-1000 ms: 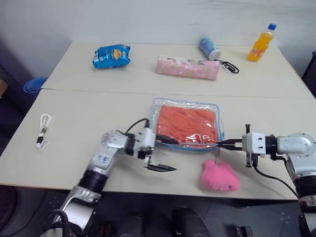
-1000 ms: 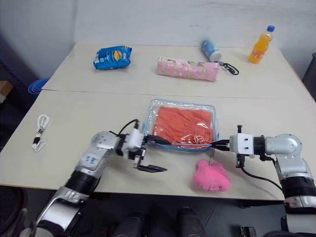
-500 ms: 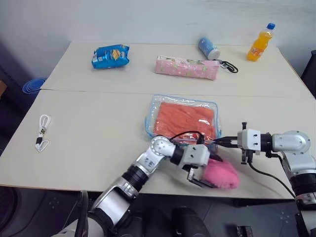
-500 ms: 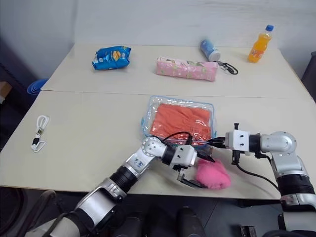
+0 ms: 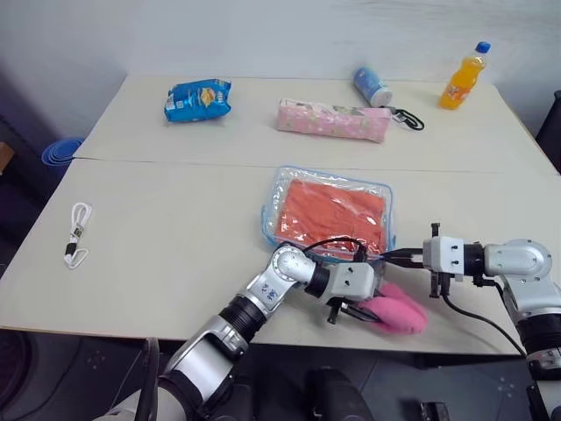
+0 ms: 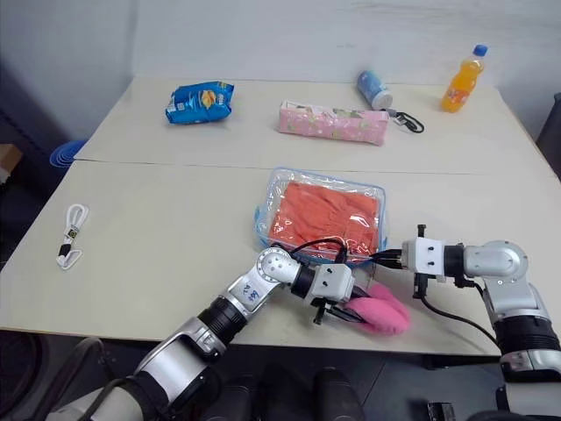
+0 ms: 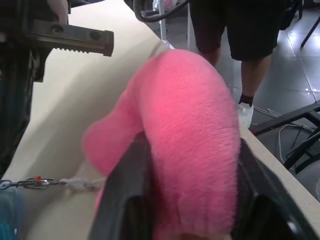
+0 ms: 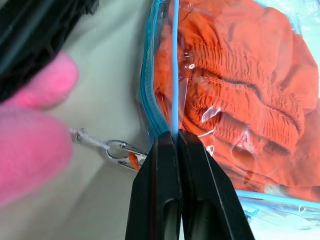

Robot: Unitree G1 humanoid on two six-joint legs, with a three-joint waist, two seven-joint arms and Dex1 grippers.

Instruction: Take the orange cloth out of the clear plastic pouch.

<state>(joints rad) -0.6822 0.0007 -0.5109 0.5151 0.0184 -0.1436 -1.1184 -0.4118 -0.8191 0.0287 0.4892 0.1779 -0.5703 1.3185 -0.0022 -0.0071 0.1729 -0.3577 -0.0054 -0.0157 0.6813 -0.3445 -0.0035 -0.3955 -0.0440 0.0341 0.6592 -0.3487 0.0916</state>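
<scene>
The clear plastic pouch (image 5: 273, 210) with light blue trim lies flat near the table's front, with the orange cloth (image 5: 335, 213) inside it. My right gripper (image 5: 393, 256) is shut on the blue trim at the pouch's front right corner; in the right wrist view the fingers (image 8: 160, 165) pinch that trim, beside a small chain (image 8: 117, 149). My left gripper (image 5: 364, 310) reaches across in front of the pouch and is closing on the pink plush toy (image 5: 399, 309), which bulges between its fingers (image 7: 125, 200).
A pink patterned pencil case (image 5: 333, 120), a blue snack bag (image 5: 197, 98), a tipped can (image 5: 372, 86) and an orange drink bottle (image 5: 462, 77) lie at the back. A white cord loop (image 5: 77, 232) is at the left. The toy sits close to the table's front edge (image 5: 289, 338). A person's legs (image 7: 235, 30) stand beyond the table.
My left gripper swung from the pouch's left side across to the pink plush toy and is closing on it. The right gripper kept its hold and place.
</scene>
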